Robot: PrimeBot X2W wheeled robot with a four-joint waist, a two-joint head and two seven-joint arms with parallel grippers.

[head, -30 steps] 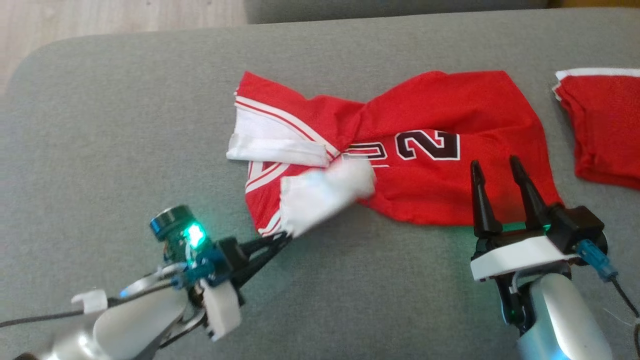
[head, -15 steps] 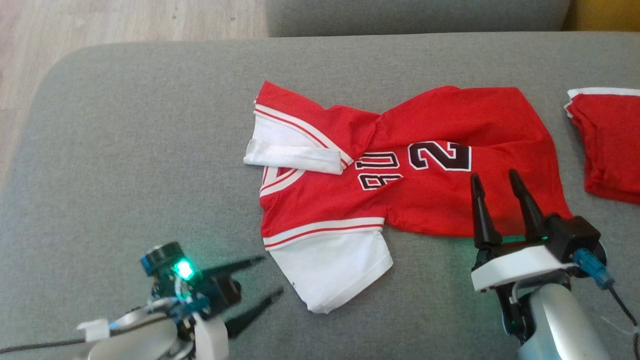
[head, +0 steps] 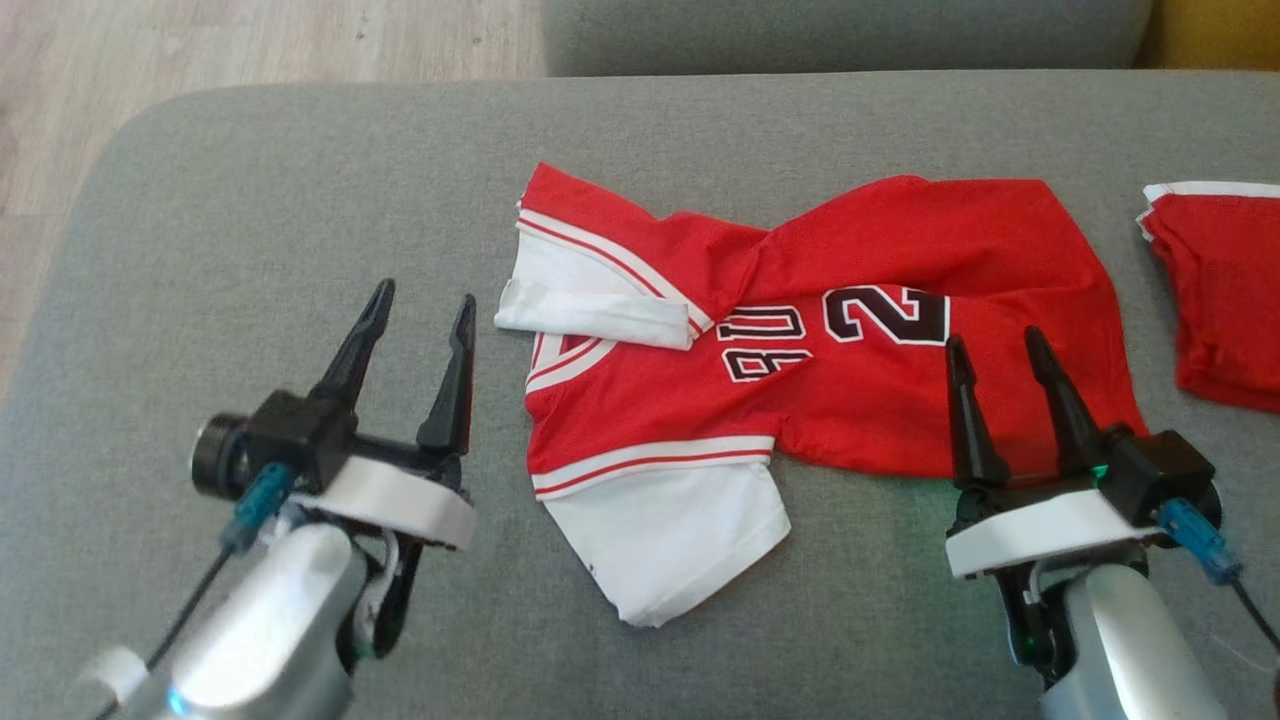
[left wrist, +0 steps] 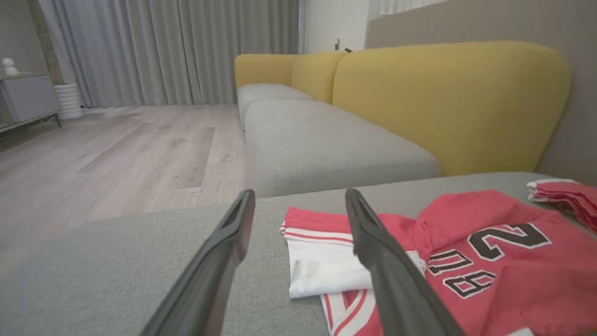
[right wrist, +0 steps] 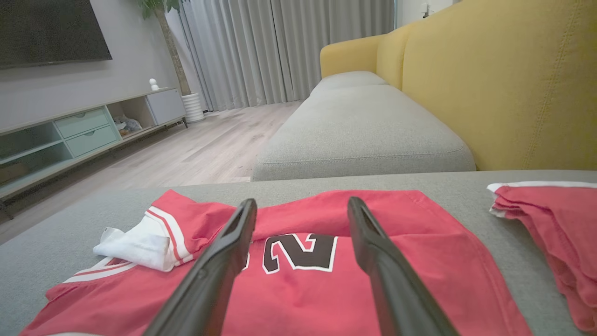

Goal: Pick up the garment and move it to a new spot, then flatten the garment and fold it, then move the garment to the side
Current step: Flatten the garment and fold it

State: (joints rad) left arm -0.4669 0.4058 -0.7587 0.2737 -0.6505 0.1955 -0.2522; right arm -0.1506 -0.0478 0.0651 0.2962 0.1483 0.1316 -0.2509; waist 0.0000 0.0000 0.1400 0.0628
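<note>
The garment (head: 850,330) is a red jersey with white sleeves and dark numbers, lying rumpled across the grey cushion (head: 300,200). One white sleeve is spread toward the front, the other is folded over near the collar. My left gripper (head: 422,300) stands open just left of the jersey, touching nothing. My right gripper (head: 995,340) is open at the jersey's lower right edge, fingertips above the red cloth. In the left wrist view the jersey (left wrist: 489,252) lies right of the open fingers (left wrist: 224,252). The right wrist view has the jersey (right wrist: 298,280) under and beyond the spread fingers (right wrist: 373,252).
A second folded red garment (head: 1220,290) lies at the cushion's right edge, also in the right wrist view (right wrist: 555,219). Wood floor (head: 200,50) lies beyond the cushion's rounded left corner. A yellow sofa back (left wrist: 447,98) and another grey seat (left wrist: 322,140) stand behind.
My left gripper let go of the white sleeve, which dropped flat at the front, then opened and swung to point up beside the jersey. The camera shifted slightly. The right gripper stayed put.
</note>
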